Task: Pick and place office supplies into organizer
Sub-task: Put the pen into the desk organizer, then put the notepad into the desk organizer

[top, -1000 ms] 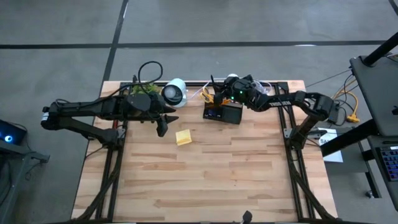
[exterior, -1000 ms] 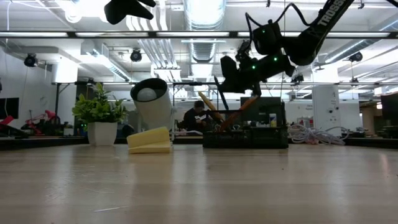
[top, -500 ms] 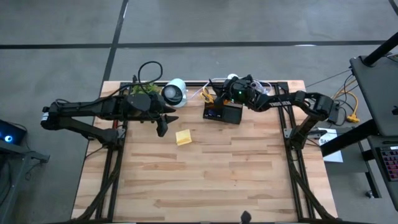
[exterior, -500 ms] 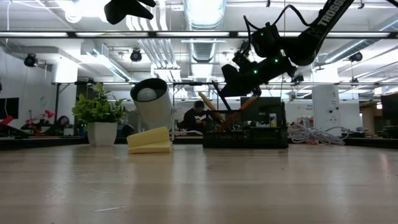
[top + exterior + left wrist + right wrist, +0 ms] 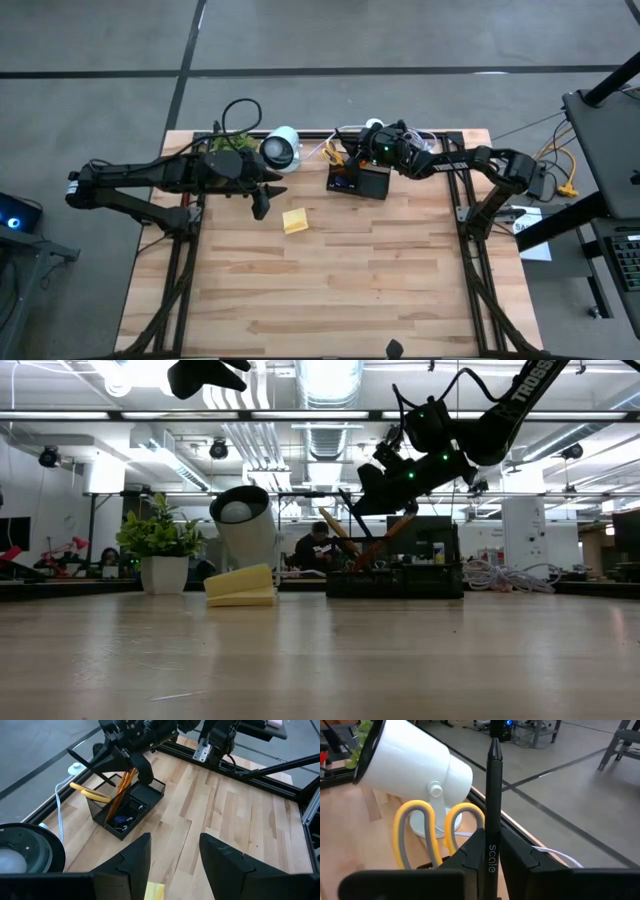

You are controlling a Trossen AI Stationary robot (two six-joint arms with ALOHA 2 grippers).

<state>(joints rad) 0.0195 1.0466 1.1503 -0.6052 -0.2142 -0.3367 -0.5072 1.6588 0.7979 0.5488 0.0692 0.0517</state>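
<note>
Right pincer (image 5: 487, 857) above organizer (image 5: 358, 181) at worktop (image 5: 330, 290) rear, fingers pinching black pen (image 5: 492, 795) upright. Left pincer (image 5: 172, 852) spread, idle beside sticky-note pad (image 5: 294, 221). Keep pen vertical; release only once tip is inside tall compartment beside scissors (image 5: 427, 827).

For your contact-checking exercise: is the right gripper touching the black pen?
Touching. The right wrist view shows the right gripper with its fingers pressed against both sides of the upright black pen.
</note>
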